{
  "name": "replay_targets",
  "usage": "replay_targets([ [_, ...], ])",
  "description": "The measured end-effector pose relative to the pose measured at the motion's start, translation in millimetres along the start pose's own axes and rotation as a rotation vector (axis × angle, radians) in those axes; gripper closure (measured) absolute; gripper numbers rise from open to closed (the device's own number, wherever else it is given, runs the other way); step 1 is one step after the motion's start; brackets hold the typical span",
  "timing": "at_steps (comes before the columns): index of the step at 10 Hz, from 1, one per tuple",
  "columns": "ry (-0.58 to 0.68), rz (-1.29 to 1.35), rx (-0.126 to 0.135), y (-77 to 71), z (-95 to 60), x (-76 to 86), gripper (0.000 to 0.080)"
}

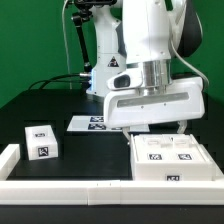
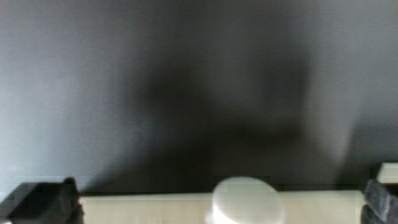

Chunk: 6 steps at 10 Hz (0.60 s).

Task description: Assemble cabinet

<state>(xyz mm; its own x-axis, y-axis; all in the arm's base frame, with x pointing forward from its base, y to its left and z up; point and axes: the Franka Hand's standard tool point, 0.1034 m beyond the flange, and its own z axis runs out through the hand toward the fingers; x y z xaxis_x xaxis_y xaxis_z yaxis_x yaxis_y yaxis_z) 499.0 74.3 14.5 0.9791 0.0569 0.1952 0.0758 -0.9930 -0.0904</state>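
Note:
The cabinet (image 1: 170, 158) is a large white box with black-and-white tags on top, lying at the exterior view's right. My gripper (image 1: 150, 128) hangs just over its far edge. In the wrist view the gripper (image 2: 214, 202) is open, with its dark fingertips (image 2: 39, 200) wide apart at the picture's two edges. Between them lies a white edge of the cabinet (image 2: 143, 210) with a rounded white knob (image 2: 244, 200); neither finger touches the knob. A small white tagged drawer block (image 1: 40, 141) stands on the black table at the exterior view's left.
The marker board (image 1: 88, 124) lies flat behind the middle of the table. A low white border rail (image 1: 60, 188) runs along the front edge. The arm's base and cables stand at the back.

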Motion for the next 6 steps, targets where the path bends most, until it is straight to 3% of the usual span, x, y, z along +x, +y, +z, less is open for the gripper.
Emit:
replay_targets([
  [3, 0.022, 0.000, 0.001, -0.4, 9.8, 3.3, 0.0029],
  [4, 0.021, 0.000, 0.001, 0.3, 10.3, 3.3, 0.0163],
  [5, 0.021, -0.001, 0.001, -0.2, 10.5, 3.1, 0.0163],
  [6, 0.021, -0.002, 0.001, -0.7, 10.5, 3.0, 0.0300],
])
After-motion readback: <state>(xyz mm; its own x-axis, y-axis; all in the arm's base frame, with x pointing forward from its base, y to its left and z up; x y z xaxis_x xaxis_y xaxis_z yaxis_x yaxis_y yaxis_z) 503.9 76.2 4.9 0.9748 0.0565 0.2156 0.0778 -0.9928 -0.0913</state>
